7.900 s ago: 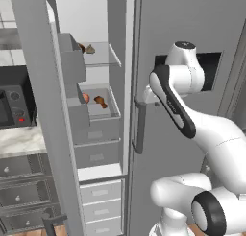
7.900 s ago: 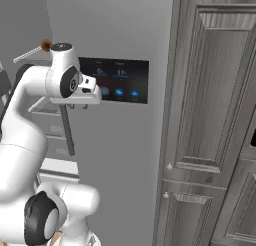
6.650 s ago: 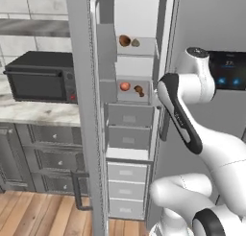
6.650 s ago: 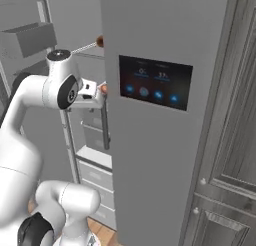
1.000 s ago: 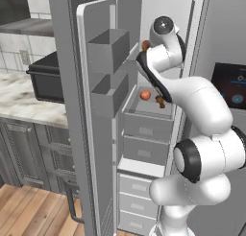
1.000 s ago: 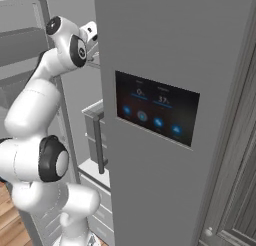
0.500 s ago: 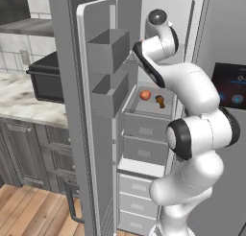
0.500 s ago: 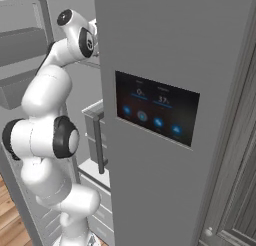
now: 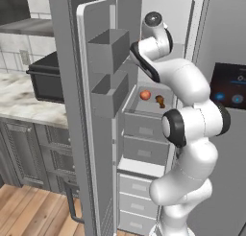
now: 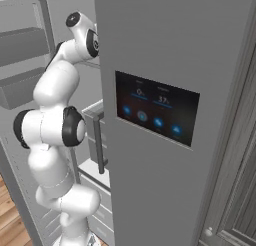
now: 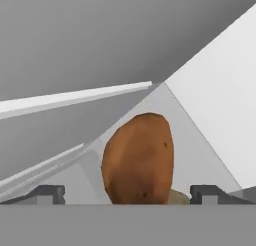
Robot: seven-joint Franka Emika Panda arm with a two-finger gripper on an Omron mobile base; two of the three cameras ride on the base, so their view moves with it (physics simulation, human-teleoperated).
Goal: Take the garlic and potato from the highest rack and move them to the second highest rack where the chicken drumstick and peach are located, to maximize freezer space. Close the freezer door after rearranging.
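Inside the open freezer [image 9: 158, 48], arm reaching up to the top rack. In the hand view, gripper [image 11: 128, 194] wide apart, one dark tip at each side, clamped on nothing. Potato [image 11: 138, 162] right between the tips, brown, standing on end on the top rack's floor, close in front of the hand. Whether the tips touch it, cannot tell. Just behind its lower right edge, a small pale patch, too little visible to name; garlic not made out for sure.

From the left base view: peach [image 9: 145, 95] and drumstick [image 9: 160, 101] side by side on the second rack, below the arm's upper links, peach to the left of the drumstick, apart from each other. Under that rack, two closed grey drawers [image 9: 144, 134]. Freezer door [image 9: 101, 110] swung open to the left of the freezer, with two bins on its inner side. Left of the door, a marble counter [image 9: 24, 103] with a black microwave [image 9: 45, 79] on it.

From the right base view: a dark panel [image 10: 156, 112] on the closed door right of the freezer.
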